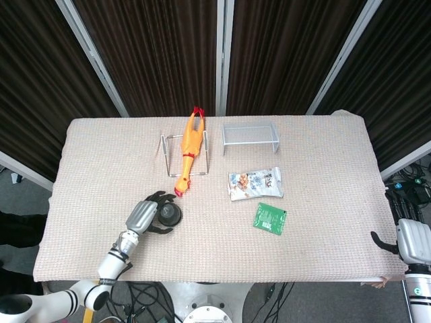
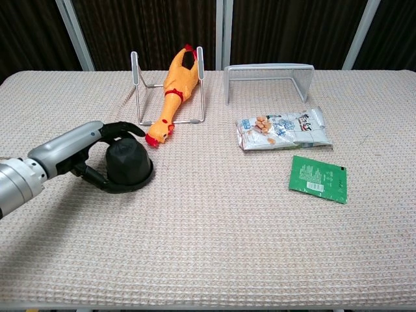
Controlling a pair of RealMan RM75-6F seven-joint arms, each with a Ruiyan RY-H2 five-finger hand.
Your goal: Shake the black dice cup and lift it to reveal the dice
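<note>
The black dice cup (image 2: 128,162) stands mouth down on the beige cloth at the front left, also seen from above (image 1: 170,213). My left hand (image 2: 71,151) is cupped around its left side. The fingers (image 2: 123,128) arch over the cup's far side with a gap showing, and the thumb (image 2: 97,180) curves along the near base rim. No dice show. My right hand (image 1: 411,237) hangs off the table's right edge with nothing in it, its fingers (image 1: 397,202) stretched out.
An orange rubber chicken (image 2: 174,91) leans in a wire stand just behind the cup. A clear acrylic riser (image 2: 268,79), a snack bag (image 2: 283,130) and a green packet (image 2: 317,177) lie to the right.
</note>
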